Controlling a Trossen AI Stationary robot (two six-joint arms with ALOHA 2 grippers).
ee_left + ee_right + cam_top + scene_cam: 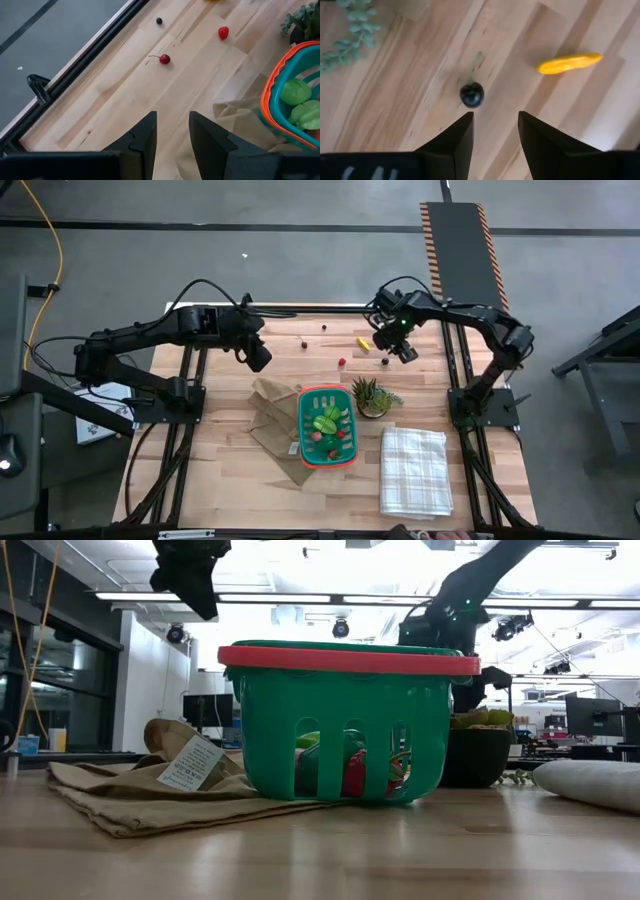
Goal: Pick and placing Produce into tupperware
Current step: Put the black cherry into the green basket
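The tupperware is taken as the landmark. It stands upright on the desk, open side up, so that pieces can be dropped in from above. Green leafy produce and red pieces are already held inside it.

Nearest the camera side, a white checked cloth is laid flat, just beside the tupperware. A brown paper bag is spread under and beside the tupperware's opposite wall. A potted plant stands touching or just beside its far corner.

Beyond the tupperware, loose produce lies well apart on bare wood: a red strawberry, a cherry, a yellow piece and a dark berry.

The right end effector is held above the dark berry, beyond the plant, with the fingers spread and nothing between them. This is judged to be alignment for a descent onto the berry.

The left end effector is held above the desk beyond the bag, its fingers apart by a narrow gap and gripping nothing; it is judged to be waiting.
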